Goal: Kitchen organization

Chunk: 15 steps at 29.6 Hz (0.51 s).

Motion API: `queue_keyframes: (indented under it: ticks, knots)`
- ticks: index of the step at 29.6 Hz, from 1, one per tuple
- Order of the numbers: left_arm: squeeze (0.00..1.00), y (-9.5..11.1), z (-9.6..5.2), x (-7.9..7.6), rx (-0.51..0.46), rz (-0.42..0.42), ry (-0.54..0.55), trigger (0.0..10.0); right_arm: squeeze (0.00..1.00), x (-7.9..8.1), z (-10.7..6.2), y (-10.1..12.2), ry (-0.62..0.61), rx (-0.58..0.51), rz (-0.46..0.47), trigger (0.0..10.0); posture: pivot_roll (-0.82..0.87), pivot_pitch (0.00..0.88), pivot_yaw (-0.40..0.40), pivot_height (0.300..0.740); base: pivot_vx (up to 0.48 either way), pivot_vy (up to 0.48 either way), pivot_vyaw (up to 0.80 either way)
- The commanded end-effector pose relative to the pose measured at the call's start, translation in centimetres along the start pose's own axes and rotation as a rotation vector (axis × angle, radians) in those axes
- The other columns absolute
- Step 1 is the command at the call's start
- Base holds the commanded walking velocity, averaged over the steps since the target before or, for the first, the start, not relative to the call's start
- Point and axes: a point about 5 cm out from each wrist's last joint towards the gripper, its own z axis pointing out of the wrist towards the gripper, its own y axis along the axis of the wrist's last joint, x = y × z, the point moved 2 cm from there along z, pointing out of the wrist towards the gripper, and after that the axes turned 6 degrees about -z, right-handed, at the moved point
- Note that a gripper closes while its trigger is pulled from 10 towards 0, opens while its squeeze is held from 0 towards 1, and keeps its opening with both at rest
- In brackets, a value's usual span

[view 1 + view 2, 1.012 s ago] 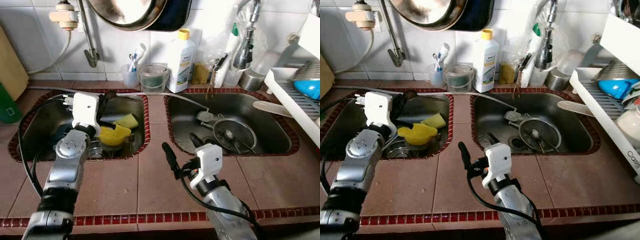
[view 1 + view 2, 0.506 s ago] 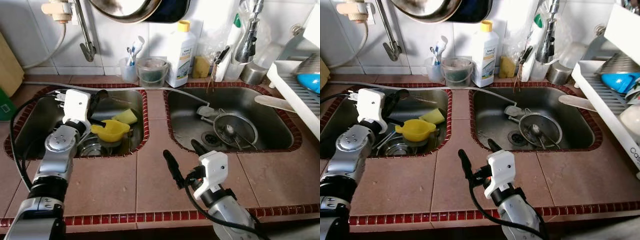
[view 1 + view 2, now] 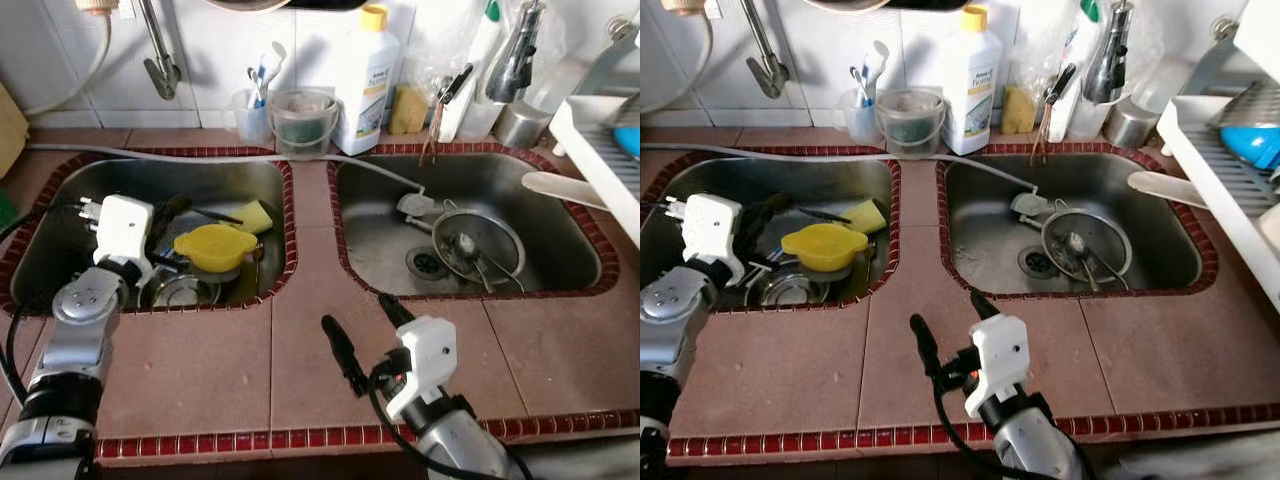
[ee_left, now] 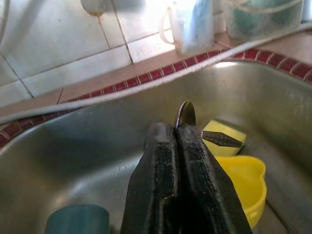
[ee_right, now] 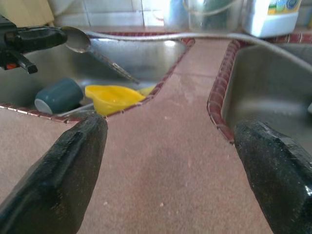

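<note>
My left gripper hangs above the left sink, shut on a metal spoon whose bowl sticks out past the fingertips. The spoon also appears in the right wrist view, its handle slanting down toward the dishes. Just right of the gripper a yellow plastic cup rests on a steel bowl, with a yellow sponge behind it. A teal cup lies in the same sink. My right gripper is open over the tiled counter between the two sinks, holding nothing.
The right sink holds a wire strainer and utensils. A white dish rack stands at the right edge. Along the back wall are a white bottle, a clear tub and a toothbrush cup. A grey hose crosses the counter.
The camera has shifted, so the whole scene sits differently. The left arm has drawn back to the left, away from the yellow cup, still holding the spoon. The right gripper stays open.
</note>
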Motion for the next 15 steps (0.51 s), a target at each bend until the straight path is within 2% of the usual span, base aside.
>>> queue_keyframes:
  ticks: [1, 11, 12, 15]
  knots:
    - [0.0, 0.1, -0.5, 0.4, 0.001, 0.003, -0.001, 10.0, 0.0, 0.3, -0.4, 0.2, 0.011, 0.007, 0.008, 10.0, -0.15, 0.223, 0.001, 0.74, 0.0, 0.0, 0.0]
    - [0.0, -0.7, -2.0, 0.4, 0.035, -0.008, -0.035, 10.0, 0.0, 0.9, -0.9, 0.0, 0.022, 0.036, 0.03, 10.0, -0.13, 0.257, 0.001, 0.74, 0.0, 0.0, 0.0]
    - [1.0, -0.7, -2.1, 0.4, 0.036, -0.013, -0.036, 10.0, 0.0, 1.0, -0.8, 0.0, 0.022, 0.037, 0.031, 10.0, -0.12, 0.258, 0.002, 0.74, 0.0, 0.0, 0.0]
    - [1.0, -0.7, -2.3, 0.5, 0.037, -0.016, -0.037, 10.0, 0.0, 1.0, -0.9, 0.0, 0.022, 0.039, 0.033, 10.0, -0.12, 0.26, 0.004, 0.74, 0.0, 0.0, 0.0]
